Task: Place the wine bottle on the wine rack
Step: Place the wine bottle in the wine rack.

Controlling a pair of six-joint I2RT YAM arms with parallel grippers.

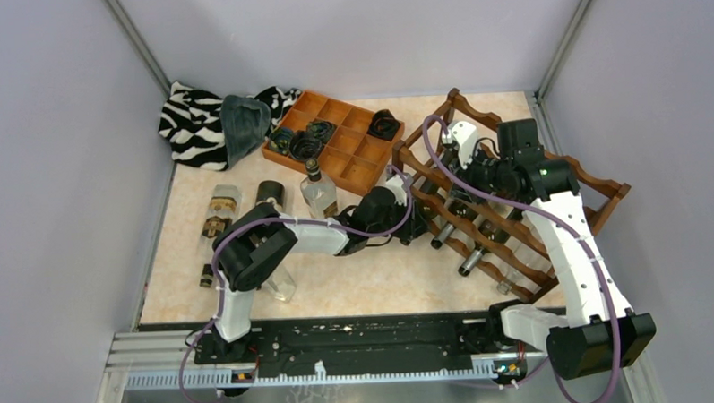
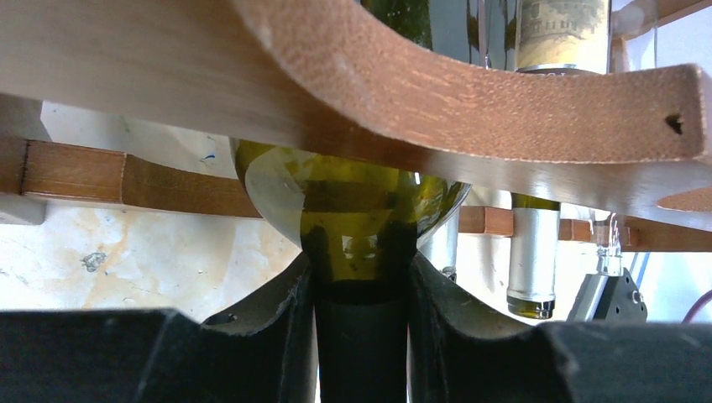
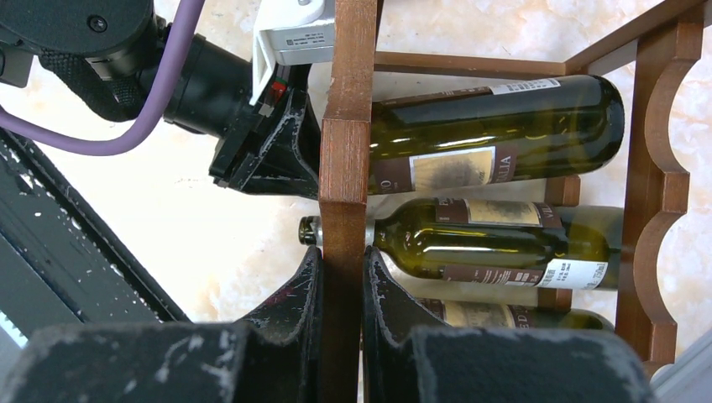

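Wine rack (image 1: 604, 191), reddish-brown with wavy rails: stands on the table (image 1: 356, 287) toward the far right corner, slantwise along the right edge.

Wine bottle (image 3: 495, 126), dark green with a pale label: lies on its side in the rack, body between the rails, neck poking out past a wavy rail on the side facing the table's middle.

Left claw (image 2: 361, 281): closes narrowly on the bottle's dark neck, one finger (image 2: 273, 323) pressed to each side, just below the green shoulder; sits under a curved rail (image 2: 470, 101) of the rack.

Right claw (image 3: 342, 260): clamps a wavy rail of the rack from both sides, nearly shut, with nothing else in its hold.

Below the held bottle, right wrist view: second bottle (image 3: 495, 243), also lying flat, labels showing, and a third (image 3: 512, 317) partly hidden beneath.

Left wrist view, right of the claw: grey-capped neck (image 2: 533, 260) of another bottle, reaching past the rail.

Far edge, near the middle: orange-brown tray (image 1: 357, 170) of compartments, dark coiled items in some.

Far left corner: black-and-white striped cloth (image 1: 189, 127) with a grey cloth (image 1: 243, 125) on it.

Just in front of the tray: clear bottle (image 1: 318, 192), upright.

Near the left edge: more glass bottles (image 1: 219, 211), lying down.
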